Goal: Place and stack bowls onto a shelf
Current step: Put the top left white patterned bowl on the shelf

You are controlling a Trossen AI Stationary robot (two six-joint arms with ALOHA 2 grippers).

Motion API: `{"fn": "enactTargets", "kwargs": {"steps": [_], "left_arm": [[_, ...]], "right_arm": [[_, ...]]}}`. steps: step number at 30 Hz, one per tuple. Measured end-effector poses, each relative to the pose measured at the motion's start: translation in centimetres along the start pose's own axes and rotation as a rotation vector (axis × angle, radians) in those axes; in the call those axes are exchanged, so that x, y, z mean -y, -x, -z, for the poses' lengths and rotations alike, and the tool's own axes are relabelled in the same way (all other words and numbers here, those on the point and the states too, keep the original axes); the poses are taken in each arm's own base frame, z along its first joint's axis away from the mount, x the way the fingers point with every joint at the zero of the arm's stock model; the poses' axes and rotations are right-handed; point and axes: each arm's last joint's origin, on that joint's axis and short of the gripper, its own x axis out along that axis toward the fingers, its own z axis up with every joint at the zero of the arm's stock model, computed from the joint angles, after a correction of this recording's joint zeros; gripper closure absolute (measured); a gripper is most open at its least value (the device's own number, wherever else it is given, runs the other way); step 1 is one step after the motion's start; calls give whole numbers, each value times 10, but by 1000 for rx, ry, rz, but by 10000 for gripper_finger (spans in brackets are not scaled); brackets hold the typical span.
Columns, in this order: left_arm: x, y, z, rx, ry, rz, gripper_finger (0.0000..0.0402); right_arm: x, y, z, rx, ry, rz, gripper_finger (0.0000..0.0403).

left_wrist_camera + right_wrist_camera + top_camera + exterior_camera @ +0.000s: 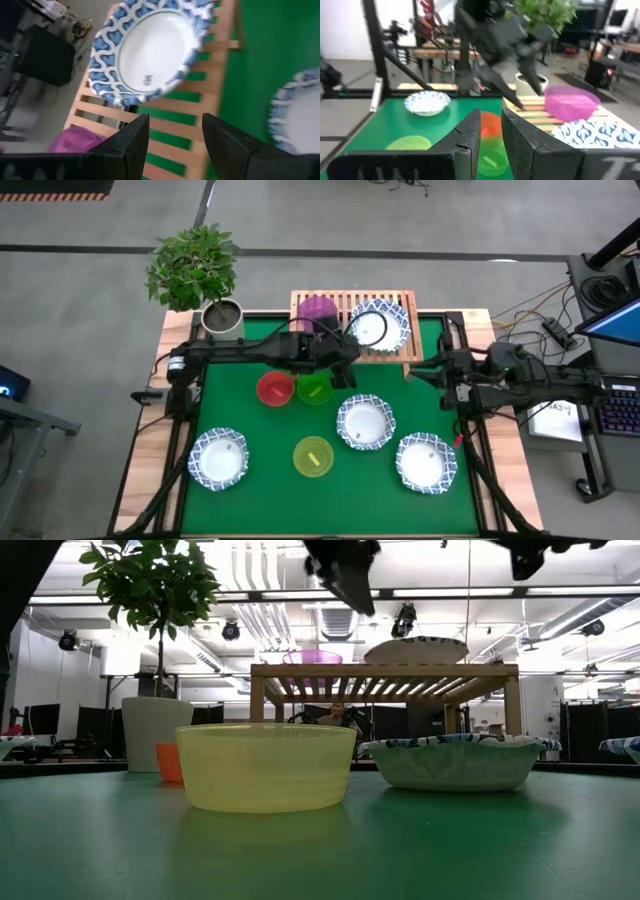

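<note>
On the green mat (270, 480), six bowls wait; the shelf (398, 352) at twelve o'clock holds two. Left gripper (172, 137) hovers there, fingers parted and empty, apparently after placing; right gripper (491, 131) is moving, open.

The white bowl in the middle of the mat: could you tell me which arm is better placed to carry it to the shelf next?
Probably the left. Its open gripper hovers between the shelf and that bowl, while the right gripper moves over the mat's right part.
</note>
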Motion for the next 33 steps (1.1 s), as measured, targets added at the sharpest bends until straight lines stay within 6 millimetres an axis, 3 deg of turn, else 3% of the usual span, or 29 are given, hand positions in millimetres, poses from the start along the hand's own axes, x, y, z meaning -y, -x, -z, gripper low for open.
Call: {"fn": "enactTargets", "kwargs": {"steps": [9,15,19,26,33], "left_arm": [[24,64,0,81,-29,86,235],[41,98,15,109,-40,145,235],[50,114,31,137,-11,180,235],[59,140,65,183,54,152,235],[64,146,105,235,76,173,235]], "right_arm": [[1,-50,5,-197,-8,26,335],[8,-73,16,-351,8,208,335],[13,-80,23,-432,28,292,335],[22,-81,18,-389,20,358,335],[42,-79,18,-392,6,444,335]]}}
